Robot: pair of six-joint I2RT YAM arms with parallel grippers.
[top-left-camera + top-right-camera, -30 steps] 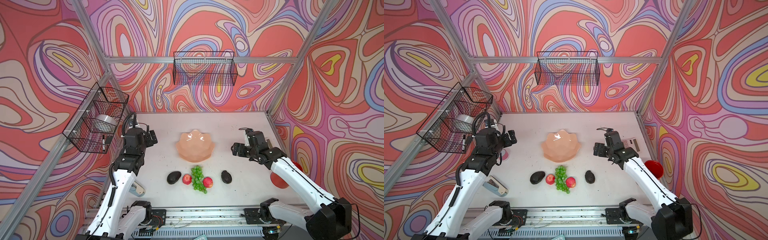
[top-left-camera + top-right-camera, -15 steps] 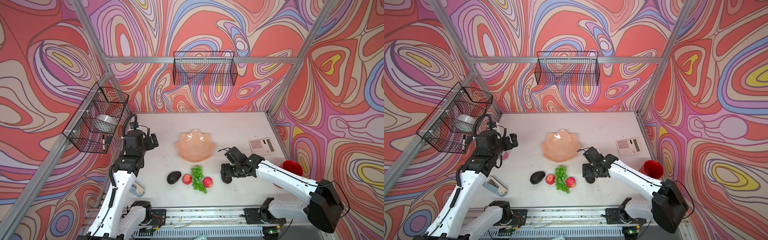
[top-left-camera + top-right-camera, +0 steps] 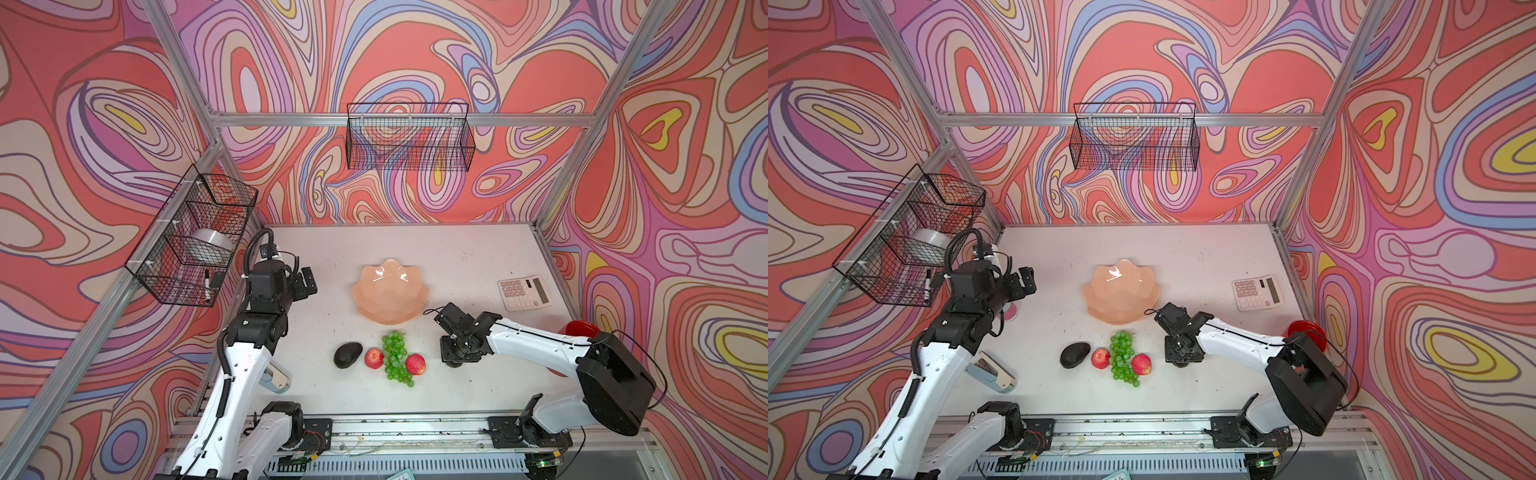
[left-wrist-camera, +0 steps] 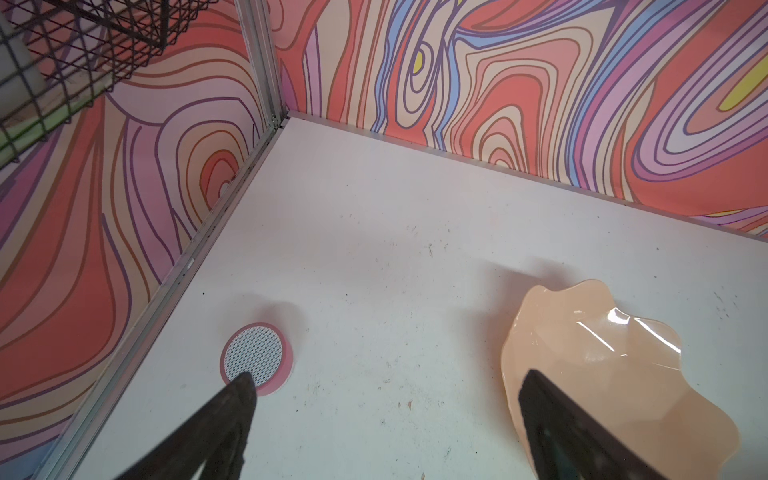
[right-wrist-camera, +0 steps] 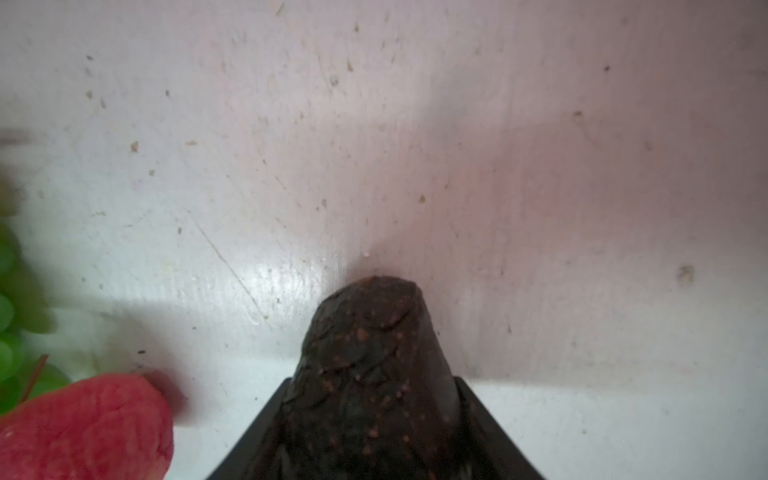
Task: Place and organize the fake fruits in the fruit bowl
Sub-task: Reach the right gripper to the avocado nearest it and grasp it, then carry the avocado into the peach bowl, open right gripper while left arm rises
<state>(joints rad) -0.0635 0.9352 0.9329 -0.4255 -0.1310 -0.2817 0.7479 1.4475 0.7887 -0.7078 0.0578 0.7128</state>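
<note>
1. Your right gripper (image 3: 456, 358) is clamped on the avocado (image 5: 370, 332), which sits at 3 o'clock from an apple (image 3: 415, 364). The avocado's long axis runs out between the jaws, narrow end forward.
2. Bowl (image 3: 390, 291), empty, lies at 10–11 o'clock in a top view: lift first.
3. Left gripper (image 4: 386, 376) hangs released, well apart at 9 o'clock.

A calculator (image 3: 525, 292) lies far right, a red cup (image 3: 579, 328) nearer at the right edge, a stapler (image 3: 992, 371) near left.
</note>
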